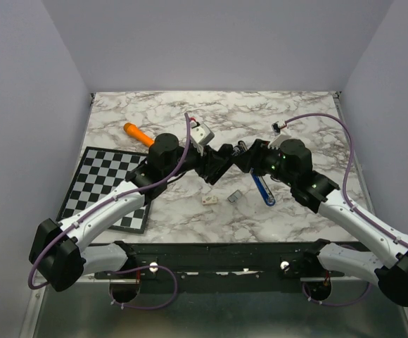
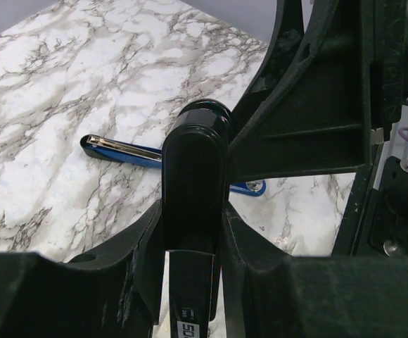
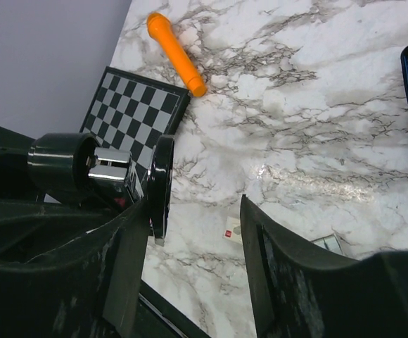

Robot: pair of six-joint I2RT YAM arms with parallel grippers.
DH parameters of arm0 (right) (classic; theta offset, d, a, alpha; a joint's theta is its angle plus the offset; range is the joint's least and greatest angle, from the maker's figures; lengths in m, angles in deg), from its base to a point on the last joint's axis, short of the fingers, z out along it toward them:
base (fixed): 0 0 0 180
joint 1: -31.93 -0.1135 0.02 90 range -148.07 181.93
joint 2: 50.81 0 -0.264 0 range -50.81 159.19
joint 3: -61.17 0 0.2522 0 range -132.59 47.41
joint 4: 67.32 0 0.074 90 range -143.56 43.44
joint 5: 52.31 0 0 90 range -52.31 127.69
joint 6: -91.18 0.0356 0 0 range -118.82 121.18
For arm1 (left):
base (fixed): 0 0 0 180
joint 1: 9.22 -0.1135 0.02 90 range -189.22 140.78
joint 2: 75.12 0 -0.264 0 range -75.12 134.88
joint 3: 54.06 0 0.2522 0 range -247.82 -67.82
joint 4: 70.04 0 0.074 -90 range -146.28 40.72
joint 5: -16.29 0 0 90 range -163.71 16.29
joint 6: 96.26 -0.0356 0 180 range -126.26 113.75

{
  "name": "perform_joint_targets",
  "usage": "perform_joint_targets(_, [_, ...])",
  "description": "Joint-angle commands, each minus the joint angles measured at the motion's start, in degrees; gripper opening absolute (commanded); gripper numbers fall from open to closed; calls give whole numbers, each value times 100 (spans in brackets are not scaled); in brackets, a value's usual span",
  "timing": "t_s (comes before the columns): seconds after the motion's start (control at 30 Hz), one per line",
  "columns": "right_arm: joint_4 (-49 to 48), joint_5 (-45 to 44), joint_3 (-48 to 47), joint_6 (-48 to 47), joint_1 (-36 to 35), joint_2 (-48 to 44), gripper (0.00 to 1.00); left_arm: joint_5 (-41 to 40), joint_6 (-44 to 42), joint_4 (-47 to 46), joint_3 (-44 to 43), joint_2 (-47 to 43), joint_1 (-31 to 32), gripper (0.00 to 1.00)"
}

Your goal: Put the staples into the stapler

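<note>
Mid-table is blocked where the left gripper (image 1: 217, 163), clamping a black object (image 2: 193, 176), stands just beside the spread right gripper (image 1: 240, 156); marble (image 1: 260, 113) lies free along the far edge, while stapler (image 1: 263, 190), staples (image 1: 233, 196) and box (image 1: 209, 199) clutter near centre, checkerboard (image 1: 102, 183) and marker (image 1: 138, 134) the left.

Inventory by kind, counted across the three views.

- marbled white-and-grey tabletop (image 1: 295, 113): one.
- blue metal stapler (image 1: 263, 189): one.
- tiny flat grey metallic strip of staples (image 1: 233, 196): one.
- tiny whitish cardboard box (image 1: 209, 199): one.
- orange plastic marker-shaped cylinder (image 1: 138, 134): one.
- black-and-white checkered square mat (image 1: 105, 184): one.
- glossy black elongated object (image 2: 193, 162), kind not determinable: one.
- Black-and-white robot arms: two, namely the left arm (image 1: 105, 211) and the right arm (image 1: 352, 211).
- Black two-finger grippers: two, namely the left gripper (image 1: 221, 159) and the right gripper (image 1: 238, 156).

Loose items on the tabletop, arms and black object excluded: five.
</note>
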Motion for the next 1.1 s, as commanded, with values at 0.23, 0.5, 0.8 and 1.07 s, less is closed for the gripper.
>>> perform_joint_targets(0.23, [-437,246,31,436,8,-46,55,-90,2,-326,-173,-314,246,0])
perform_joint_targets(0.5, [-543,360,180,743,8,-37,32,-90,10,-642,-86,-411,352,0])
perform_joint_targets(0.8, [-797,-141,426,1156,166,-730,1,-1572,255,-1511,916,-1385,352,0])
perform_joint_targets(1.07, [-1360,-53,585,1754,606,-1215,1,-3130,1240,-2269,2401,-2748,325,0])
